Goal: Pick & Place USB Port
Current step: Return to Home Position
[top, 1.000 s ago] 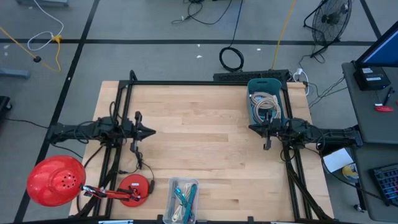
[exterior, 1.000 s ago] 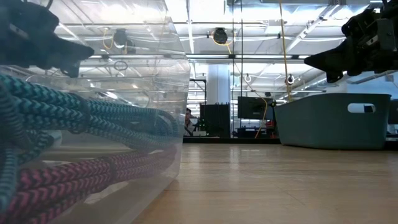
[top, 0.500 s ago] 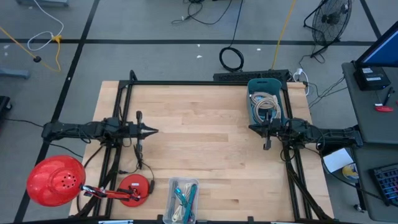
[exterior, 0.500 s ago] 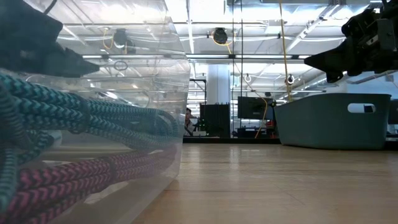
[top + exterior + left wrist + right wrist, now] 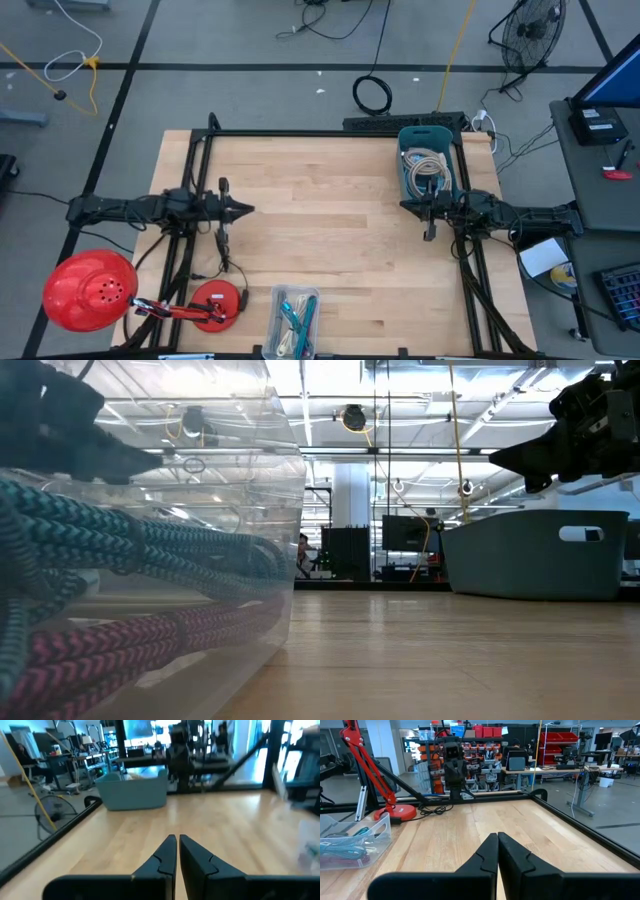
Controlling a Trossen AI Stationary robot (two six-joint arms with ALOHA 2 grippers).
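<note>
A blue plastic bin (image 5: 406, 168) stands at the far right of the wooden table (image 5: 320, 240) and holds a loose heap of light brown usb cables (image 5: 428, 170). A transparent plastic bin (image 5: 279, 300) sits at the near edge, about mid-table, with teal braided cables (image 5: 296, 316) coiled inside. The low view, pressed close against its clear wall, also shows pink braided cables (image 5: 130, 640) lying beneath the teal ones. The right gripper (image 5: 405, 206) hangs just in front of the blue bin with its fingers clenched together and nothing between them. The left gripper (image 5: 243, 210) is at the table's left side, well apart from both bins, likewise pinched closed and empty. A red desk lamp (image 5: 215, 300) with a round base stands at the near left corner, beside the transparent bin. A black metal frame (image 5: 320, 132) runs along the table's edges. In the low view the transparent bin is cut off at the left and bottom, and the blue bin's opaque wall hides its contents.
</note>
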